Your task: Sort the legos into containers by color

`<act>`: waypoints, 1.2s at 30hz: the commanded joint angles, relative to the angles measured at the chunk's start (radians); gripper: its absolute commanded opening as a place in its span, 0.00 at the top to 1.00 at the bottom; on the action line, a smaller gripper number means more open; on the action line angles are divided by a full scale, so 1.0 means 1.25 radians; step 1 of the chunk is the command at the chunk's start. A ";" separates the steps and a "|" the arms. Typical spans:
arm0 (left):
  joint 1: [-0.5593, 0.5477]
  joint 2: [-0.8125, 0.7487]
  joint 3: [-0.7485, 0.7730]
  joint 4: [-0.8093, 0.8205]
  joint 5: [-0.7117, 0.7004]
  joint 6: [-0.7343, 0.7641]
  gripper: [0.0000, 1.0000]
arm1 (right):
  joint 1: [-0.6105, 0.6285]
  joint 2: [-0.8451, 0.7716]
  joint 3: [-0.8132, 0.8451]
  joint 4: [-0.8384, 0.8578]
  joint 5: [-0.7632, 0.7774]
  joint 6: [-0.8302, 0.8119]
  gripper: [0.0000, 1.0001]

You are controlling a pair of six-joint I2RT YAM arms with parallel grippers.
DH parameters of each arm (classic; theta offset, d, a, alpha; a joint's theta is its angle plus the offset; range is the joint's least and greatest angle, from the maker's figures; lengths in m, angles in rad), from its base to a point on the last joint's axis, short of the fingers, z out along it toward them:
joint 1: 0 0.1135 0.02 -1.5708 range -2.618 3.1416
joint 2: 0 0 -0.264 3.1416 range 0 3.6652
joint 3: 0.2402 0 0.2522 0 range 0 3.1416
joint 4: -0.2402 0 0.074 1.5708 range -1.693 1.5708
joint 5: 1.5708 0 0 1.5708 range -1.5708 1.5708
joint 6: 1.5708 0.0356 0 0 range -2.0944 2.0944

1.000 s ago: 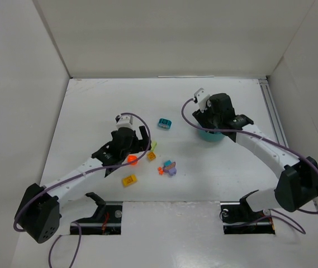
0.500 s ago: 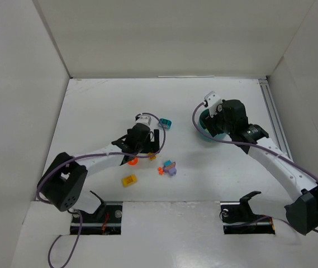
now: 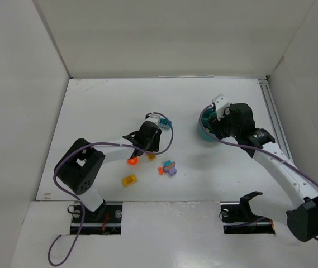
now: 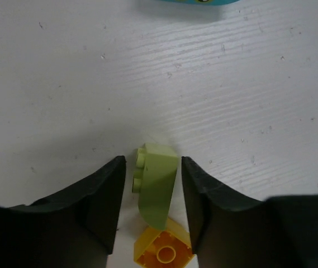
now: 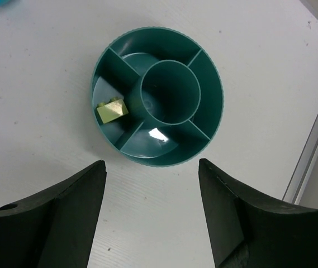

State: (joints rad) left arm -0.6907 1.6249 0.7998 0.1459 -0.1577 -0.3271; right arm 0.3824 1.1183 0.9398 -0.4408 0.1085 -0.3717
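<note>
Yellow-green brick [image 4: 154,181], well left of teal bowl [image 5: 214,84], is closely flanked by left gripper [image 4: 153,167] — grip not discernible — so adjacent yellow-orange brick [image 4: 164,252] may be pinched too; right gripper [image 5: 151,164] is spread over the bowl.

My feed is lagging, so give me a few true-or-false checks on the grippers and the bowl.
1. The left gripper has its fingers either side of a yellow-green brick. True.
2. The teal bowl has a brick in its centre compartment. False: the centre is empty; one yellow-green piece lies in an outer compartment.
3. The right gripper holds a brick. False: it is open and empty, above the bowl.
4. A yellow-orange brick lies beside the flanked brick. True.
</note>
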 commanded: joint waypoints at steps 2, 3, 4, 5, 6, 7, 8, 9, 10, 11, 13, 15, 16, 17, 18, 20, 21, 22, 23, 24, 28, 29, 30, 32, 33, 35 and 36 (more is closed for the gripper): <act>-0.017 -0.005 0.029 0.002 -0.014 0.010 0.66 | -0.024 -0.048 -0.014 0.000 -0.006 0.009 0.28; -0.017 -0.005 0.029 0.002 -0.022 0.002 0.74 | -0.024 -0.048 -0.014 -0.007 -0.006 0.009 0.28; -0.017 -0.005 0.029 0.002 -0.030 0.002 0.79 | -0.032 -0.055 -0.014 -0.007 -0.006 0.009 0.28; -0.017 -0.005 0.029 0.002 -0.030 -0.006 0.83 | -0.032 -0.063 -0.022 -0.007 -0.014 0.009 0.28; -0.017 -0.005 0.029 0.002 -0.030 -0.006 0.85 | -0.040 -0.063 -0.022 -0.007 -0.014 0.009 0.28; -0.017 -0.005 0.029 0.002 -0.030 -0.006 0.85 | -0.040 -0.070 -0.022 0.000 -0.025 0.016 0.26; -0.025 -0.014 0.029 0.010 -0.030 -0.006 0.89 | -0.040 -0.070 -0.030 0.000 -0.035 0.016 0.24; -0.025 -0.014 0.036 0.010 -0.030 -0.006 0.90 | -0.040 -0.078 -0.030 0.000 -0.035 0.025 0.22; -0.033 -0.024 0.036 0.010 -0.030 -0.006 0.90 | -0.047 -0.079 -0.039 0.000 -0.035 0.025 0.22; -0.033 -0.037 0.046 0.010 -0.030 -0.006 0.90 | -0.047 -0.079 -0.039 0.000 -0.035 0.035 0.17; -0.051 -0.055 0.056 0.002 -0.030 0.001 0.92 | -0.056 -0.096 -0.046 -0.007 -0.028 0.054 0.15; -0.072 -0.090 0.074 0.002 -0.020 0.011 0.92 | -0.074 -0.116 -0.046 -0.016 -0.003 0.080 0.08; -0.079 -0.100 0.083 0.002 -0.020 0.023 0.92 | -0.074 -0.126 -0.046 -0.024 0.006 0.091 0.05; -0.079 -0.108 0.093 0.010 0.004 0.031 0.92 | -0.086 -0.136 -0.055 -0.024 0.026 0.100 0.04; -0.093 -0.123 0.111 0.023 0.016 0.039 0.92 | -0.101 -0.148 -0.055 -0.031 0.037 0.108 0.00; -0.109 -0.123 0.130 0.039 0.047 0.051 0.92 | -0.116 -0.183 -0.055 -0.051 0.057 0.137 0.00; -0.109 -0.123 0.141 0.055 0.063 0.060 0.92 | -0.123 -0.195 -0.055 -0.061 0.075 0.144 0.00; -0.109 -0.123 0.161 0.062 0.079 0.060 0.92 | -0.139 -0.207 -0.062 -0.080 0.087 0.154 0.00; -0.109 -0.123 0.175 0.062 0.089 0.060 0.92 | -0.146 -0.227 -0.062 -0.091 0.102 0.172 0.00; -0.109 -0.110 0.190 0.073 0.104 0.068 0.92 | -0.155 -0.234 -0.062 -0.101 0.128 0.186 0.00; -0.126 -0.034 0.277 0.081 0.122 0.068 0.91 | -0.193 -0.249 -0.062 -0.120 0.137 0.205 0.00; -0.126 -0.016 0.317 0.081 0.123 0.068 0.91 | -0.204 -0.249 -0.062 -0.128 0.137 0.205 0.00; -0.135 0.001 0.338 0.081 0.135 0.068 0.91 | -0.204 -0.249 -0.062 -0.128 0.144 0.205 0.00; -0.135 0.051 0.398 0.081 0.145 0.068 0.90 | -0.214 -0.256 -0.052 -0.128 0.144 0.205 0.00; -0.144 0.068 0.419 0.074 0.145 0.075 0.90 | -0.221 -0.257 -0.052 -0.128 0.144 0.205 0.00; -0.154 0.117 0.461 0.063 0.152 0.075 0.90 | -0.221 -0.265 -0.052 -0.136 0.144 0.205 0.00; -0.154 0.133 0.500 0.048 0.152 0.075 0.89 | -0.221 -0.265 -0.052 -0.136 0.144 0.205 0.00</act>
State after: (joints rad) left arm -0.8673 1.7538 1.3285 0.2115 -0.0002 -0.2512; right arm 0.1127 0.8070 0.8684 -0.6037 0.2646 -0.1364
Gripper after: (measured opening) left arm 0.250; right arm 0.995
